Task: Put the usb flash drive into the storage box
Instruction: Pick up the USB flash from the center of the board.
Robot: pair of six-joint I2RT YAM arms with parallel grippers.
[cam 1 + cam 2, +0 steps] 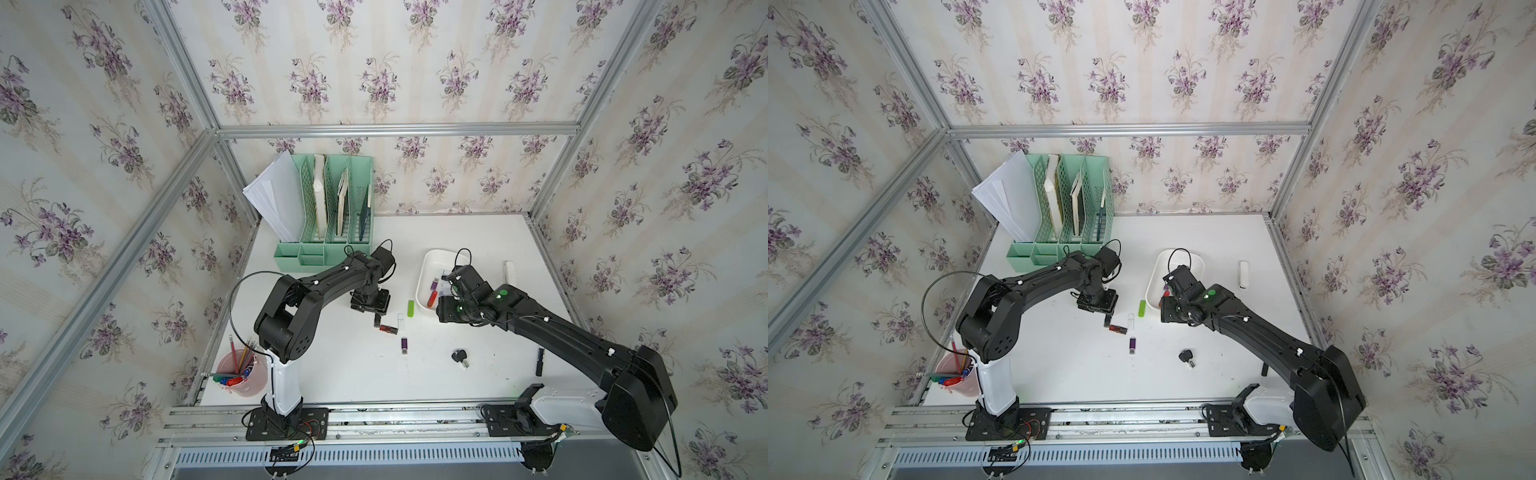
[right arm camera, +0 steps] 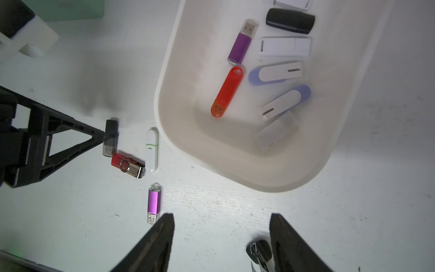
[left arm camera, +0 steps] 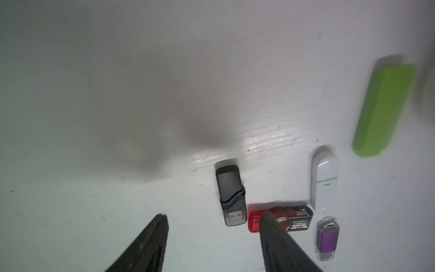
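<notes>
White storage box [image 2: 162, 94] on the table [image 1: 478, 374], several drives [image 2: 228, 91] inside; grey flash drive [image 3: 230, 188], red flash drive [image 3: 286, 212], white flash drive [image 3: 324, 181], purple flash drive [image 3: 327, 237] clustered on the table just outside it; left gripper [image 3: 213, 215] parted, empty, one tip at the grey flash drive; right gripper [image 2: 222, 215] parted, empty.

About thirteen flash drives [image 2: 154, 201], one storage box [image 2: 164, 117], one key [image 1: 459, 356]

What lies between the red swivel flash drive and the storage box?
The white flash drive, shown in the right wrist view; a top view also shows a green flash drive beside the storage box.
</notes>
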